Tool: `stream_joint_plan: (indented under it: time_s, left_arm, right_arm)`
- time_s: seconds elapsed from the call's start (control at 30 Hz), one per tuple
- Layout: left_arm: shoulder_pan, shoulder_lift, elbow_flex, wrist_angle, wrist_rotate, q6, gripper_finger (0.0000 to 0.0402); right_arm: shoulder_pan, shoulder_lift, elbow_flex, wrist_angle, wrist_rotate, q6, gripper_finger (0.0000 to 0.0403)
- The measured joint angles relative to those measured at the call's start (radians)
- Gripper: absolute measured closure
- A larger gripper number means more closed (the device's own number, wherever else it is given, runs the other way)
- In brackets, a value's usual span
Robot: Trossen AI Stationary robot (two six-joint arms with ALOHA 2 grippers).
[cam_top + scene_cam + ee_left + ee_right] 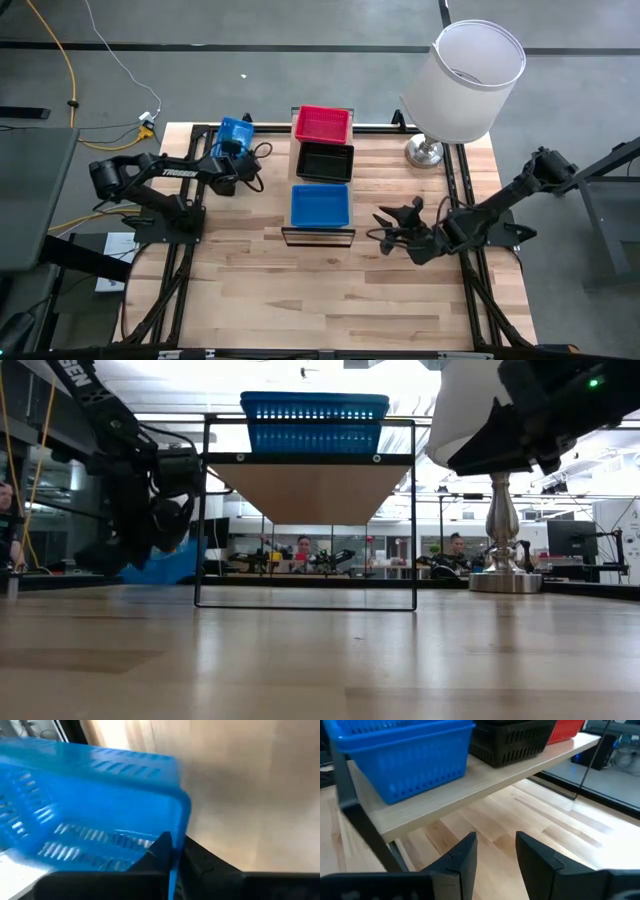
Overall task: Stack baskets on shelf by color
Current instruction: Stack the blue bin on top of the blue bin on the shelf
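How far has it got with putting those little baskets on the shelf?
Three baskets already sit in a row on the shelf: a red basket, a black basket and a blue basket. In hand: the left gripper has closed on another blue basket at the table's far left. Left: stacking it onto the blue one. The right gripper waits open.

open lab, workstations (pixel 300 560) behind

left arm (pixel 160 172): matte black links, white "TROSSEN" lettering, black cable loop
right arm (pixel 500 205): matte black, angular finger tips
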Motion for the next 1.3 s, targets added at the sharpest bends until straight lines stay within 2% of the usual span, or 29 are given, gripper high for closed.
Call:
stream_joint_plan:
  time_s: [0.17, 0.37, 0.67, 0.83, 1.0, 1.13, 1.3]
  left_arm:
    - [-0.033, -0.043, 0.003, -0.053, 0.037, -0.045, 0.0394]
    - [-0.086, -0.12, 0.058, -0.209, 0.052, -0.138, 0.0397]
    - [-0.241, -0.267, 0.244, -0.489, 0.022, -0.302, 0.0399]
    - [-0.397, -0.32, 0.41, -0.619, -0.054, -0.376, 0.04]
    - [-0.613, -0.321, 0.567, -0.651, -0.088, -0.335, 0.0401]
    - [-0.794, -0.263, 0.667, -0.636, -0.099, -0.266, 0.0401]
    - [-0.982, -0.134, 0.772, -0.602, -0.183, -0.121, 0.0401]
  right_arm:
    - [-0.037, 0.0, 0.0, 0.0, -0.065, 0.0, 0.0281]
    - [-0.044, 0.0, 0.0, 0.0, -0.072, -0.002, 0.0281]
    - [-0.043, 0.0, 0.0, 0.0, -0.073, -0.003, 0.0281]
    - [-0.043, 0.0, 0.0, 0.0, -0.074, -0.003, 0.0281]
    - [-0.043, 0.0, 0.0, 0.0, -0.074, -0.003, 0.0281]
    - [-0.042, 0.0, 0.0, -0.001, -0.074, -0.003, 0.0281]
    - [-0.039, 0.0, 0.0, -0.006, -0.077, -0.004, 0.0281]
